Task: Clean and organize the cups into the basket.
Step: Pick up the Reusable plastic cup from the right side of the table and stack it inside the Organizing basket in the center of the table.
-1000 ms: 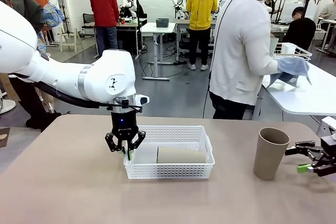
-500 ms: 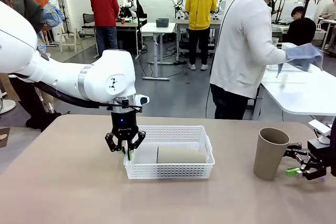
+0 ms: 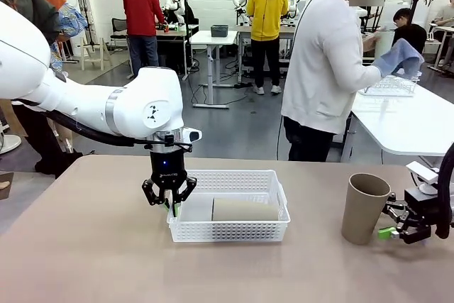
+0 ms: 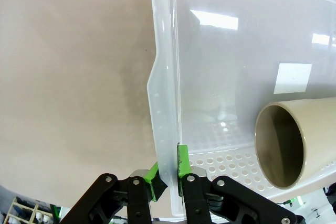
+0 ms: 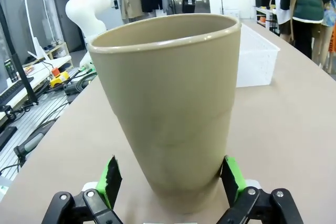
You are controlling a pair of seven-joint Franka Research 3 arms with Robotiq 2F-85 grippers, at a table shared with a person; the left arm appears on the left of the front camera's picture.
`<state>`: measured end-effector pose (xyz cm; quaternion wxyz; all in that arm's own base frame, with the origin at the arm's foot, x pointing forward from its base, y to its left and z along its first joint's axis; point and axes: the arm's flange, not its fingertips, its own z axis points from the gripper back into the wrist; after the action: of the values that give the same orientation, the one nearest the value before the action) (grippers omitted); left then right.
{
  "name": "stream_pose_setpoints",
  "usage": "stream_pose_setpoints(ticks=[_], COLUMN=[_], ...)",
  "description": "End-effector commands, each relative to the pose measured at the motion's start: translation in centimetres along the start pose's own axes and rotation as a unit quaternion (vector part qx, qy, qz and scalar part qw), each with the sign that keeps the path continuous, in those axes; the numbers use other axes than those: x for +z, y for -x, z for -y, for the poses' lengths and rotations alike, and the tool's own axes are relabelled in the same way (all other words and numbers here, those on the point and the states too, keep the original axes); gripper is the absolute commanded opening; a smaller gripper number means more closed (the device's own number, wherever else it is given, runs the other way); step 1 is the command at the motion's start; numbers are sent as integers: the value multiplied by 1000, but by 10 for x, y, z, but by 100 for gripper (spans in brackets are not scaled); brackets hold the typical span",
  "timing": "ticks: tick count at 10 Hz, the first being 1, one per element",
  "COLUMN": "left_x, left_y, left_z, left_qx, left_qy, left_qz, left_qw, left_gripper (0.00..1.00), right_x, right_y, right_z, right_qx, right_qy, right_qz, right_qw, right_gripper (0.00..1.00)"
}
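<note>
1 tan standing cup (image 3: 365,207) is on the table (image 3: 92,260), open end up, well to the right of the basket (image 3: 230,230). It looks light and hard, with a smooth, dull skin. It is wide at the top and thin at the bottom, so a push near the rim could tip it over. Its sides slope, so it might slip out of a squeeze. I think the best place to hold it is across the body, a bit under the middle, with a soft, even squeeze.

The right gripper (image 3: 388,220) is low down beside this cup. Its 2 fingers are spread wide, 1 on each side of the cup's bottom part. In the right wrist view the green pads (image 5: 112,178) sit just beside the cup. I cannot tell if they touch it yet. That hold is low, so the tall top may wobble when lifted.

1 more tan cup, the lying cup (image 3: 245,209), is on its side in the basket, mouth toward the left end. It is round, so it may roll.

The basket is thin white plastic full of holes. It looks light and a bit bendy. The left gripper (image 3: 170,204) pinches its left end wall, 1 finger inside and 1 outside. That should stop the basket from sliding.

Across the table, a person (image 3: 326,69) is turned away, holding a blue cloth (image 3: 401,54).
</note>
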<state>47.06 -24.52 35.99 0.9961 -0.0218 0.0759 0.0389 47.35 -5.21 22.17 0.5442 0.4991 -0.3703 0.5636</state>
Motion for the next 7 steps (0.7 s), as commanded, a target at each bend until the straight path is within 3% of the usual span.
stream_pose_setpoints(ticks=[1,7], left_x=[1,1], left_y=[0,0], left_z=[1,1], left_qx=[0,0], left_qy=[1,1], left_qz=[3,3], left_qw=[1000,1000], left_gripper=[0,0], right_x=[-12,-47], right_y=[4,6], right_z=[4,11], right_qx=[17,28], right_qy=[-9,-48], right_qz=[15,28], right_qw=[1000,998], right_gripper=[100,100])
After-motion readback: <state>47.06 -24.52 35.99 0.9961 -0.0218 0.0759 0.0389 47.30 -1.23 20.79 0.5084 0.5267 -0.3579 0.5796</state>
